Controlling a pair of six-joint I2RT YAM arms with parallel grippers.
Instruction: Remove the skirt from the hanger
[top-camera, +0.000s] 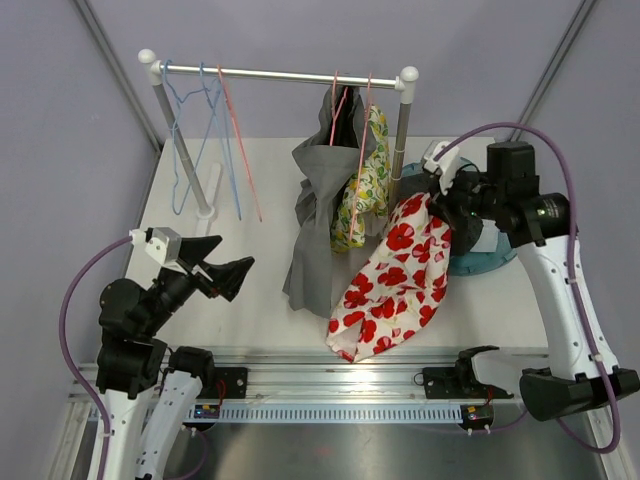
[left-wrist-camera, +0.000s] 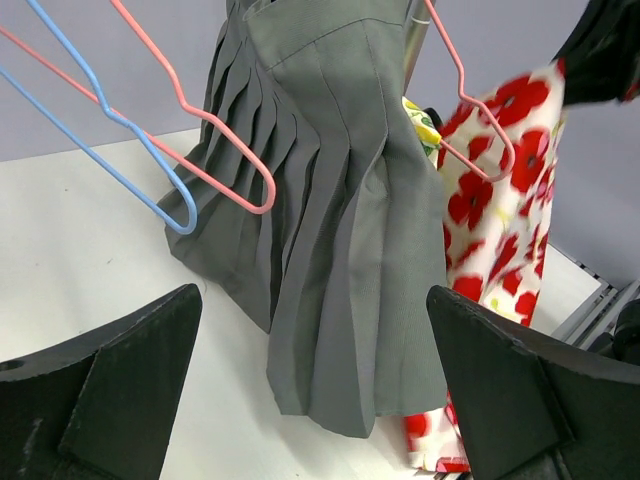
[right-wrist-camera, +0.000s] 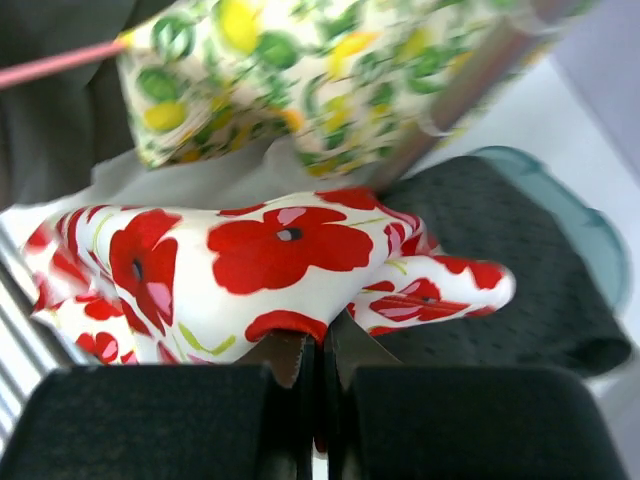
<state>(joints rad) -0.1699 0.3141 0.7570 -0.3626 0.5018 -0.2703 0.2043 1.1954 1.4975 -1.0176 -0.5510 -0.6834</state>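
Observation:
A white skirt with red poppies (top-camera: 395, 275) hangs from my right gripper (top-camera: 443, 205) and trails down to the table's front edge. The right gripper is shut on its top edge, right of the rack post (top-camera: 403, 125); the wrist view shows the fabric (right-wrist-camera: 250, 250) pinched between the closed jaws of the right gripper (right-wrist-camera: 320, 350). A grey pleated skirt (top-camera: 318, 215) and a lemon-print garment (top-camera: 362, 190) hang on pink hangers (top-camera: 352, 95) from the rail. My left gripper (top-camera: 226, 275) is open and empty, high at the left, facing the grey skirt (left-wrist-camera: 340, 230).
Empty blue hangers (top-camera: 195, 130) and a pink one (top-camera: 238, 145) hang at the rail's left end. A teal bowl (top-camera: 495, 260) holding dark cloth (right-wrist-camera: 500, 260) stands at the right behind the poppy skirt. The rack's left post (top-camera: 180, 140) stands at the back left.

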